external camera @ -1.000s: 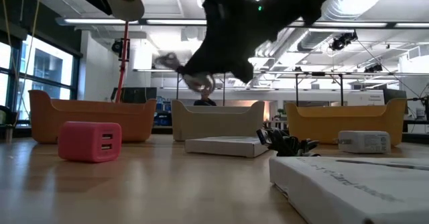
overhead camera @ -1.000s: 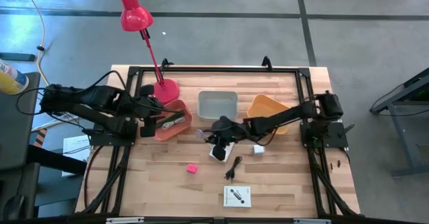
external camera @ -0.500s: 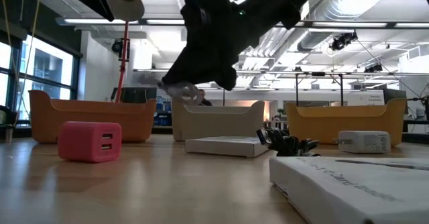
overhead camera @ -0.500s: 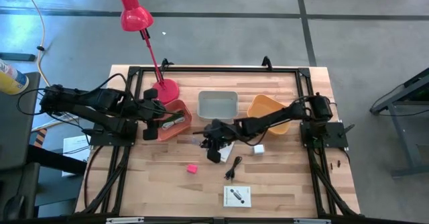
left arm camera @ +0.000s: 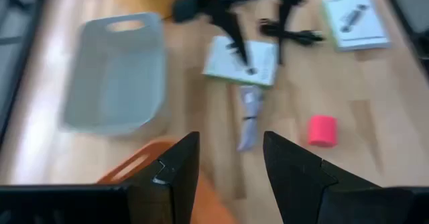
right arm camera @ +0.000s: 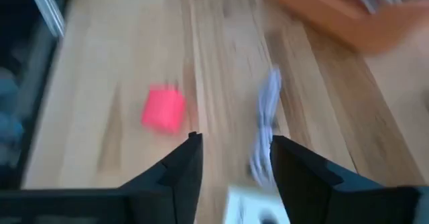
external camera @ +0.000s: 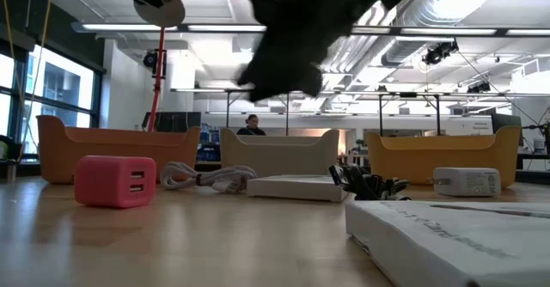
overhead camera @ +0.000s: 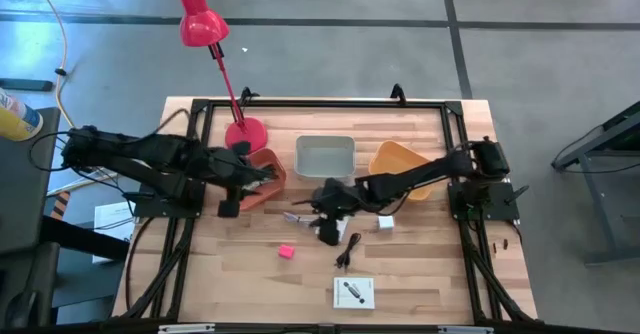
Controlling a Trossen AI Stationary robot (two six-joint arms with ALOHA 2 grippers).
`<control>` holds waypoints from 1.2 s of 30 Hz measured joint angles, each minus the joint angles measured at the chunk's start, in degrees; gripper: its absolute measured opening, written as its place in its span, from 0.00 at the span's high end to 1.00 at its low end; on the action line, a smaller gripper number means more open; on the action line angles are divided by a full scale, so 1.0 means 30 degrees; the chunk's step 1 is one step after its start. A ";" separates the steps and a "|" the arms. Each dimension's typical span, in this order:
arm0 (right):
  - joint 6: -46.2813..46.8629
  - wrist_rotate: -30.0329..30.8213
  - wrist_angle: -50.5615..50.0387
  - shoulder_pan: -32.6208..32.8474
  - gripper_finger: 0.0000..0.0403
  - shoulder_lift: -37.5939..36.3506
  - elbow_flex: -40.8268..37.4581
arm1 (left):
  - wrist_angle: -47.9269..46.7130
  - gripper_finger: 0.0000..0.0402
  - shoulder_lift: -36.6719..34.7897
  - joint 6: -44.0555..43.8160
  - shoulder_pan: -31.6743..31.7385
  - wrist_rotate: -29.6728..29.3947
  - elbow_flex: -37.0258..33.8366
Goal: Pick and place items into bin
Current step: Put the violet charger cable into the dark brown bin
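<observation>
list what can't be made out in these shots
- Red bin contents: high view, left arm over it.
- White packet: high view, right gripper covers most of it.
- Print on the near packet: high view, too small.
- Grey cable: right wrist view, blurred.

Pink charger block (external camera: 114,180) sitting on wood near front; white coiled cable (external camera: 206,179) lying beside white packet (external camera: 296,186); black cable (overhead camera: 349,250) lying nearby.

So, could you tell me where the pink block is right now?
In the high view the pink block lies on the table's front-left of centre, apart from the white cable and the black cable.
</observation>
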 joint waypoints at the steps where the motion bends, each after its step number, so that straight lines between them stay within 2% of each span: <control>1: -0.0154 0.0206 -0.1276 0.0195 0.58 -0.0303 0.0000 | 0.0277 0.62 0.0403 0.0222 -0.0215 0.0133 -0.0014; 7: -0.0025 0.2059 -0.6733 0.1782 0.56 -0.1875 -0.0015 | 0.2238 0.62 0.3493 0.1359 -0.1818 -0.0005 0.0001; 16: 0.3445 0.4058 -1.0463 0.4490 0.57 -0.2953 -0.0029 | 0.3021 0.62 0.8184 0.2536 -0.2468 -0.1395 -0.0014; 22: 0.7766 0.6589 -1.2209 0.7137 0.59 -0.3582 -0.0036 | 0.4340 0.62 1.0030 0.3229 -0.2433 -0.1609 -0.0007; 29: 1.5354 1.0759 -1.4685 1.1342 0.59 -0.3988 -0.0036 | 0.4468 0.62 1.1381 0.3262 -0.2425 -0.1611 -0.0007; 32: 1.7386 1.1119 -1.4912 1.2534 0.59 -0.3986 -0.0036 | 0.4719 0.62 1.1844 0.3190 -0.2156 -0.1717 -0.0007; 36: 1.8543 1.1133 -1.4646 1.3260 0.60 -0.3979 -0.0036 | 0.5046 0.62 1.2377 0.2827 -0.1273 -0.1000 -0.0005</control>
